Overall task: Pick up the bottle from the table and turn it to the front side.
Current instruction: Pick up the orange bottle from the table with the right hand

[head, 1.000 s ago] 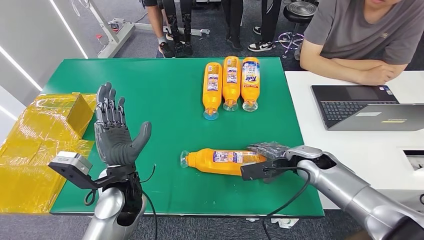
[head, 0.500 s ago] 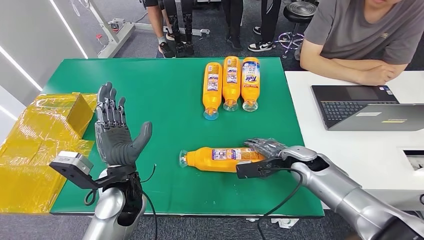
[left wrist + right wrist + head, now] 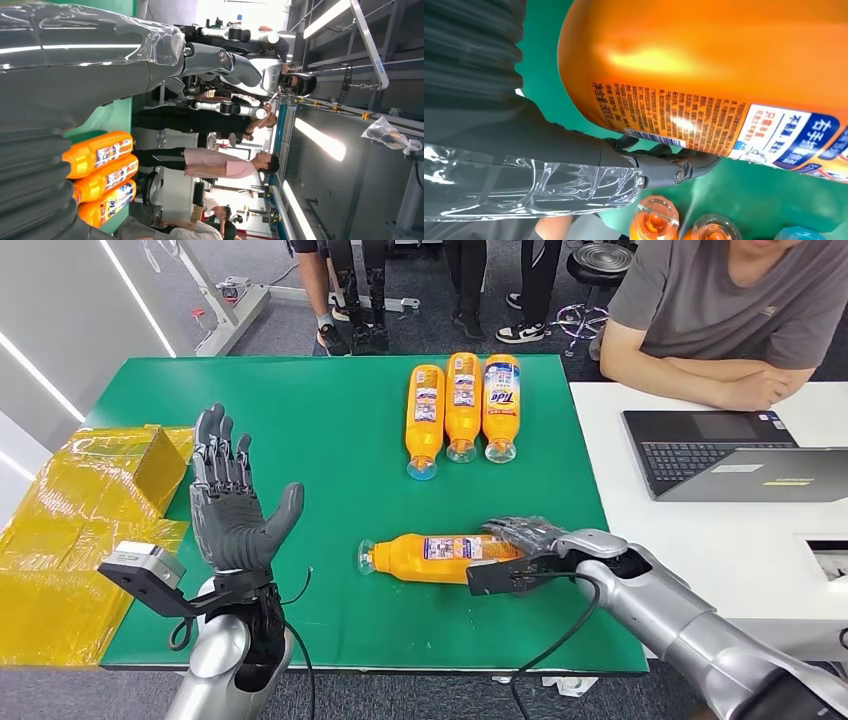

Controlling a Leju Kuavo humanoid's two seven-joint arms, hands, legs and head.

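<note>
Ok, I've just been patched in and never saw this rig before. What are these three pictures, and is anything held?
It is a humanoid robot with two arms. The head view looks down on a green table. Its left hand is raised, open and empty. Its right hand is wrapped around the base end of an orange bottle lying on its side. Three more bottles lie in a row farther off. The other two pictures come from wrist cameras and are turned; the right one shows the bottle's label up close.
</note>
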